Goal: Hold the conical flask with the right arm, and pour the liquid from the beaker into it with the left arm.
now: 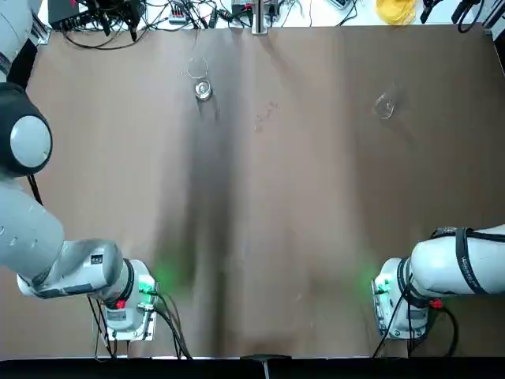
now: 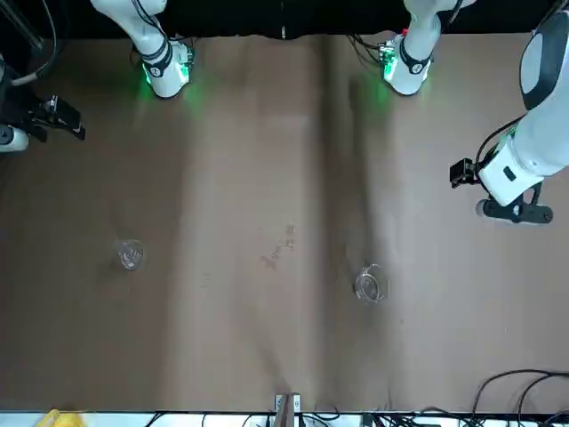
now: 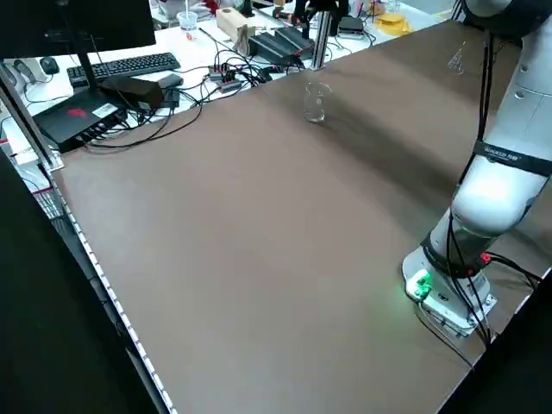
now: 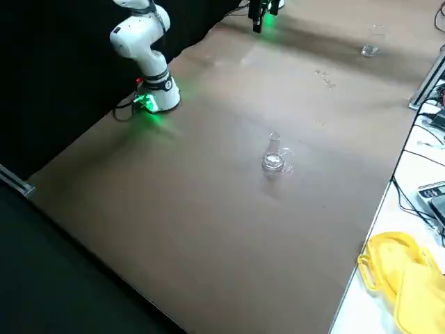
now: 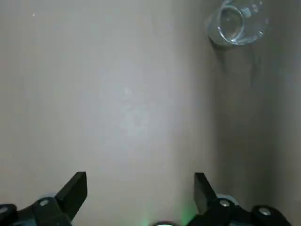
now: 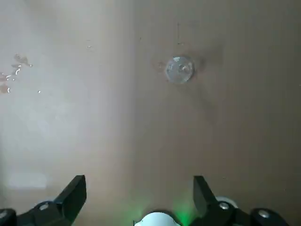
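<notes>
The left pincer (image 5: pixel 141 186) is hanging over the robot's left side of the bench (image 1: pixel 292 197), its two fingers standing wide apart with nothing between them. The right pincer (image 6: pixel 140 188) is hovering over the robot's right side, also spread and holding nothing.

The beaker (image 1: pixel 203 90) is standing upright on the far half of the bench, left of the middle, its round mouth facing up. From the left pincer it is lying inward, toward the robot's right, and lower down; the left pincer is clearly the nearer of the two. The conical flask (image 1: pixel 385 104) is standing upright on the far half too, right of the middle, its narrow neck pointing up. From the right pincer it is lying inward, toward the robot's left, and below, so the right pincer is its nearer one. The two vessels are standing well apart, with small wet spots (image 1: pixel 268 110) lying between them.

Both long axes are running vertically, so each approach is probably calling for an inward shift and a descent, with the fingers straddling the glass. The flask's slim neck is leaving little margin, and an off-centre reach could be tipping it. Whether the beaker is holding liquid, I cannot tell.
</notes>
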